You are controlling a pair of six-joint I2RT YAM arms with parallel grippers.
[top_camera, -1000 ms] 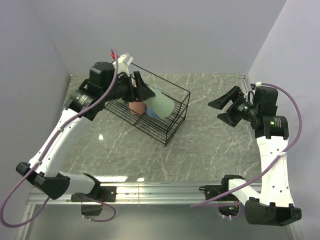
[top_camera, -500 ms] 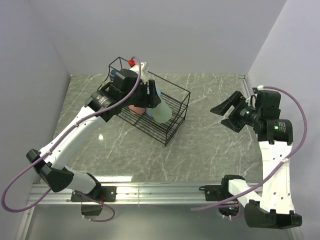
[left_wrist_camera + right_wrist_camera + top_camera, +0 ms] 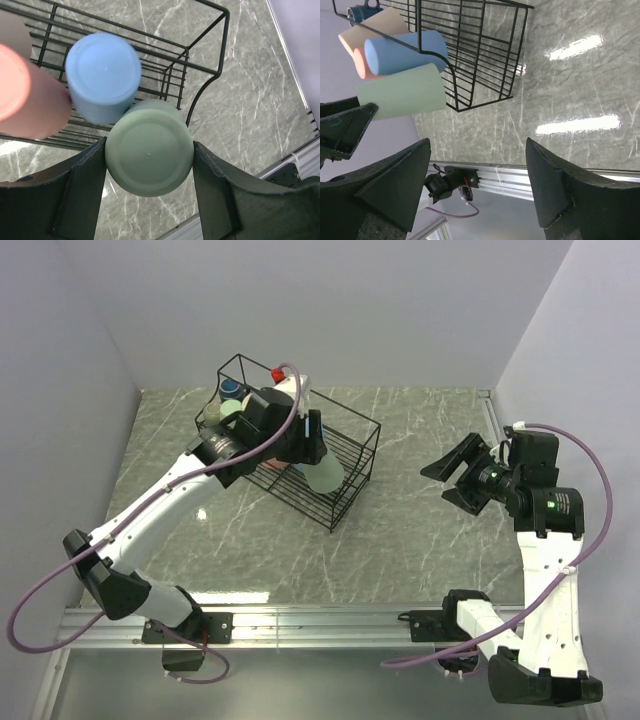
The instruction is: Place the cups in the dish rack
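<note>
We see the rack [image 3: 470, 55] on the table [image 3: 420, 540], left of centre. Its long axis runs far-left to near-right.

L gripper [image 3: 149, 150] is over the rack's near-right end, clamped on a green cup [image 3: 402, 92], w/ one finger pressed to each side of it. The cup's long axis is tilted, w/ base up and toward far-left, facing the L wrist cam, and mouth down toward near-right. We can't tell whether the mouth touches the rack floor.

Just beside it, going toward far-left, we see:
- blue cup [image 3: 102, 75], touching the green one
- pink cup [image 3: 30, 95], against the blue
- beige cup [image 3: 370, 27], next along

All 3 sit in the rack base up, approx parallel w/ the held cup.

At the rack's far-left end there's a navy mug [image 3: 228, 389], and just near of it what looks like a 2nd green cup [image 3: 232, 409], seen from above only.

Our count:
- rack: 1
- blue, pink cups: 1 each
- beige cups: 2, one of them at the rack's far-left end
- green cups: 1 for sure, prob 2
- navy mug: 1

R gripper [image 3: 453, 476] hangs over the table's right side, well apart from the rack, jaws spread wide w/ nothing between them.
</note>
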